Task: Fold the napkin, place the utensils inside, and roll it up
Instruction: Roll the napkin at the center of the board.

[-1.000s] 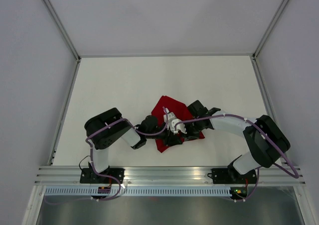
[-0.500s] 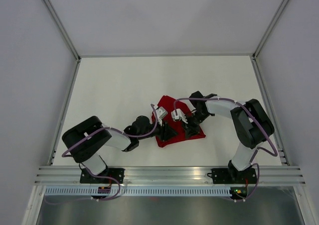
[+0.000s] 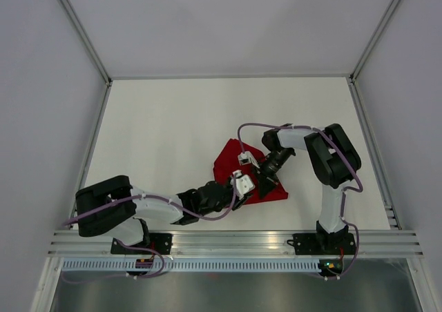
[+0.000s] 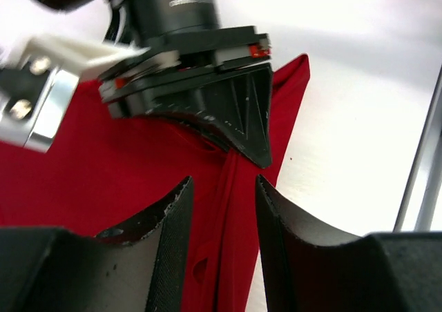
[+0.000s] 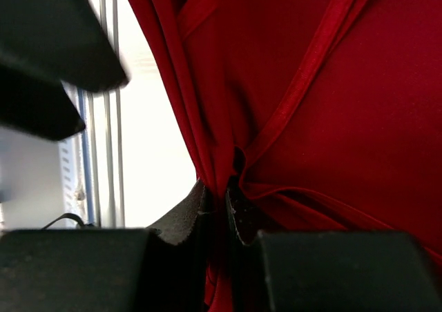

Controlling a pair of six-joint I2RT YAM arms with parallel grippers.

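The red napkin [image 3: 231, 161] lies crumpled and partly folded on the white table. My right gripper [image 3: 264, 179] reaches down onto its right part. In the right wrist view that gripper [image 5: 219, 191] is shut on a bunched fold of the napkin [image 5: 359, 119]. My left gripper [image 3: 243, 188] is raised at the napkin's near edge. In the left wrist view it [image 4: 223, 181] stands open astride a ridge of the cloth [image 4: 103, 160], gripping nothing, just behind the right gripper's black fingers [image 4: 242, 119]. No utensils are in view.
An aluminium rail [image 3: 235, 241] runs along the table's near edge, close behind the left gripper, and shows in the wrist views too [image 4: 421, 160] [image 5: 110, 119]. White walls enclose the table on three sides. Both grippers are very close together over the napkin.
My left gripper has opened, let go of the cloth and risen. My right gripper has closed on a fold, its arm swinging further back and inward.
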